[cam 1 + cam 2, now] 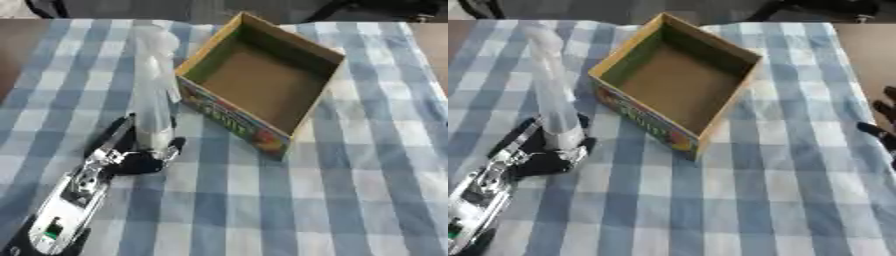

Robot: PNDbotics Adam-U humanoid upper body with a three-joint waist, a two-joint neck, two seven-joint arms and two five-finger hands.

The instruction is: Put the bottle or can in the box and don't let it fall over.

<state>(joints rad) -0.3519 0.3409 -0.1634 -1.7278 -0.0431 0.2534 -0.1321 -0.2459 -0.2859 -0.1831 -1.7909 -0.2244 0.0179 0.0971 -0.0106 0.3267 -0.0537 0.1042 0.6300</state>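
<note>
Nearest, the left arm comes in from the lower left corner, silver and black, lying slantwise over the blue-and-white checked cloth (350, 200) that covers the desk (17, 45). At its end the left robot hand (140, 155) has its dark fingers and thumb curled round the foot of a clear bottle (153, 90), one finger on the left of the bottle and the thumb on its right. The bottle stands nearly upright with a slight lean, its base down at the cloth inside the hand; whether the base touches the cloth cannot be told. Its top reaches up toward the far part of the cloth.

At the right edge of the right eye view, about mid-height, dark fingers of the right robot hand (883, 122) show over the cloth. They lie spread and hold nothing, well apart from the bottle and the box.

Just beyond and to the right of the bottle sits the box (302, 117), open at the top, turned so that one corner points toward the robot. Its inside is plain brown card with nothing in it, the inner left wall greenish, the near outer wall printed in bright colours. The bottle stands outside the box, just beside its left corner.

Past the cloth's far edge the brown desk shows at both upper corners.
</note>
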